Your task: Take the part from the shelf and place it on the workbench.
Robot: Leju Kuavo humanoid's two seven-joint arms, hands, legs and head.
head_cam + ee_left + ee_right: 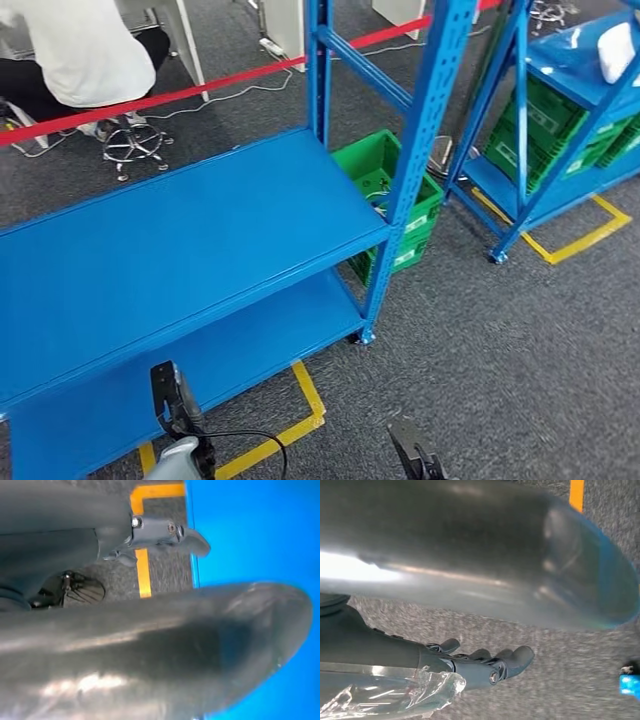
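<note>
Both arms hang low at your sides, which suits a robot crossing the floor and not yet reaching. Your left hand (170,535) shows in its wrist view with fingers stretched out straight and nothing between them, above grey carpet and a yellow floor marking (143,570) beside the blue shelf (189,230). Your right hand (497,662) is likewise extended over carpet, fingers apart and holding nothing (the crinkled clear plastic near the wrist looks like wrapping on the arm, not a carried item).

The near shelf board in front of you is bare. The likely part (615,50), a white object, lies on the upper board of a second rack (558,70) well off to your right, above green crates (543,130); I judge that from the head view alone. Expect to turn right and approach before either hand can reach. A seated person (83,50) is behind the red tape (189,95).
</note>
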